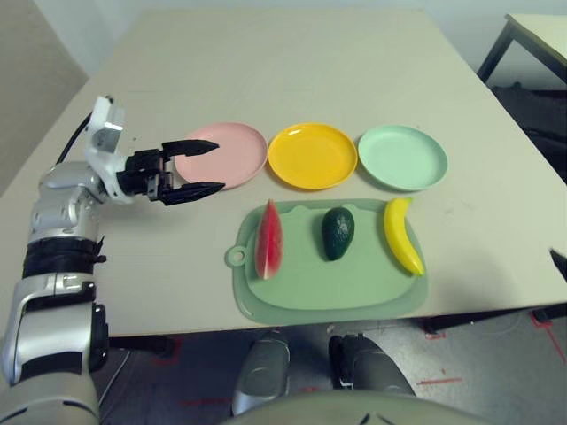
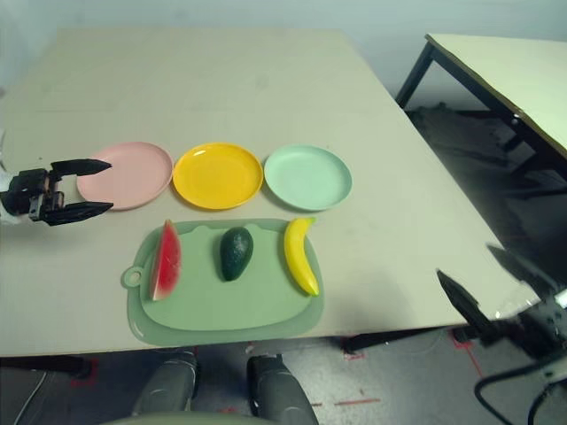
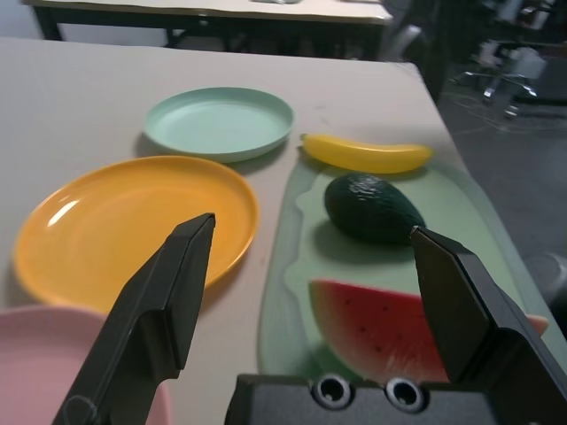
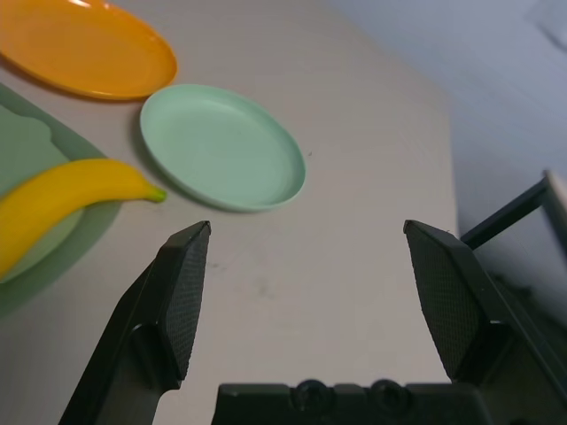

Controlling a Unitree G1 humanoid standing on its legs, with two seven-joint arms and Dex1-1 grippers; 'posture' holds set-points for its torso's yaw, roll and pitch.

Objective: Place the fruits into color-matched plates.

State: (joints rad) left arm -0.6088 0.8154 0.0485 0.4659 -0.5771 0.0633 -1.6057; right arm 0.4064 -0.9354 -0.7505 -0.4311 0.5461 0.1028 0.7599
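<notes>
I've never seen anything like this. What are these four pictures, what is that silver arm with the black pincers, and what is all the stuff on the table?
This is a humanoid robot at a table. Two pictures come from cameras in its head, looking down; the other two come from cameras on its wrists, looking out between each gripper's two black fingers.

The left gripper hovers open beside the pink plate, holding nothing. The right gripper is open too, off the table's near right edge, also empty.

On the table sit three plates in a row: pink, then the yellow plate, then the mint green plate. In front of them lies a pale green cutting board carrying a watermelon wedge, an avocado and a banana.
</notes>
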